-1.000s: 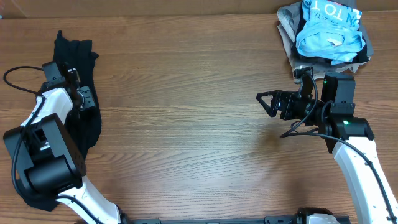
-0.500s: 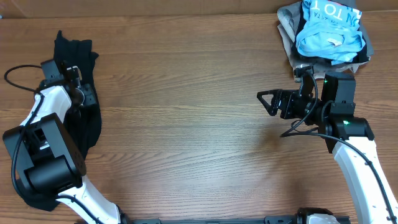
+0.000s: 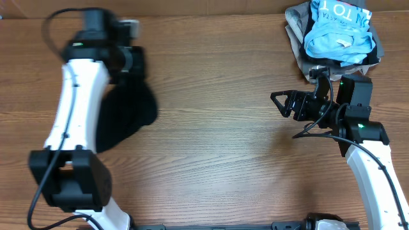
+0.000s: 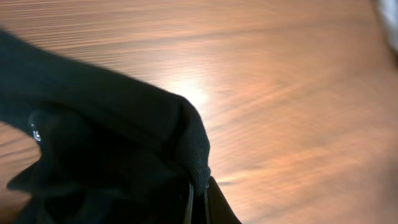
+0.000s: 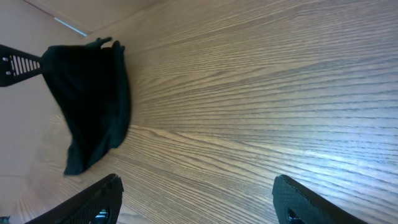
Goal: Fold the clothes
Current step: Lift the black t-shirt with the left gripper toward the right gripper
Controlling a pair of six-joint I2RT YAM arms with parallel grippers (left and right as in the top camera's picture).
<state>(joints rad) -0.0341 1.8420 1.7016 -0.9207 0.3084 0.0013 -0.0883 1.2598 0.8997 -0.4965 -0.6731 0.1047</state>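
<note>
Left wrist view: the left gripper [image 4: 200,205] has its jaws pinched together on a folded edge of the black T-shirt [image 4: 93,155], the cloth rising straight out of the nip and spreading away to the left. A small white tag mark [image 4: 34,134] shows on the dark cloth only in this view. The wooden table [image 4: 286,93] lies beyond.

From overhead, the shirt hangs from that grip at the far left of the table, widening into a rounded mass beside the left arm [image 3: 73,121].

The right wrist view shows the right gripper [image 5: 196,183] with its jaws wide apart over bare wood, holding nothing, the shirt well away from it.

Behind the right arm, a light blue garment [image 3: 339,32] lies on a grey-tan garment [image 3: 293,29].
</note>
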